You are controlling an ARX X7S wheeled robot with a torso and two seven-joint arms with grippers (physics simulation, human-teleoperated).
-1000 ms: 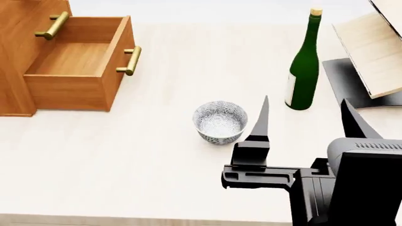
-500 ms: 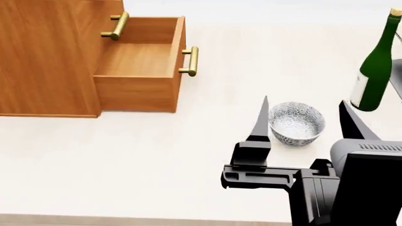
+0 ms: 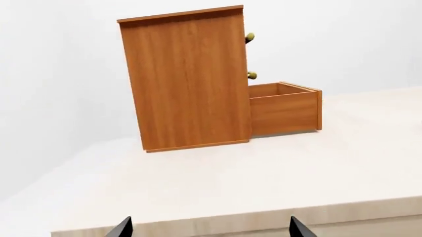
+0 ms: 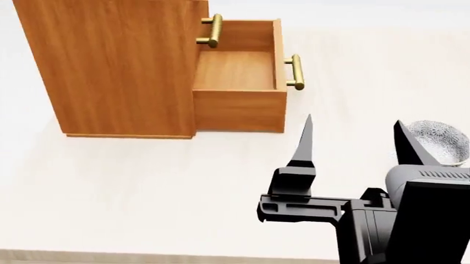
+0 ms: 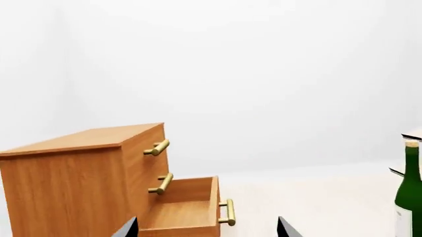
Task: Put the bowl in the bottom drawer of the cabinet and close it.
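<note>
Bowl (image 4: pixel 439 142) sits on the table (image 4: pixel 147 181) behind my right gripper (image 4: pixel 353 144), whose jaws stand open; it looks stiff, glazed, breakable, so I'd pinch its rim.

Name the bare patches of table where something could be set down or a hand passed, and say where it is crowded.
Bare table stretches in front of the cabinet to the near edge. The bottom drawer stands open and empty. More bare table lies beyond its handle. It is crowded at the head view's right, where the right tool stands beside the bowl.
</note>
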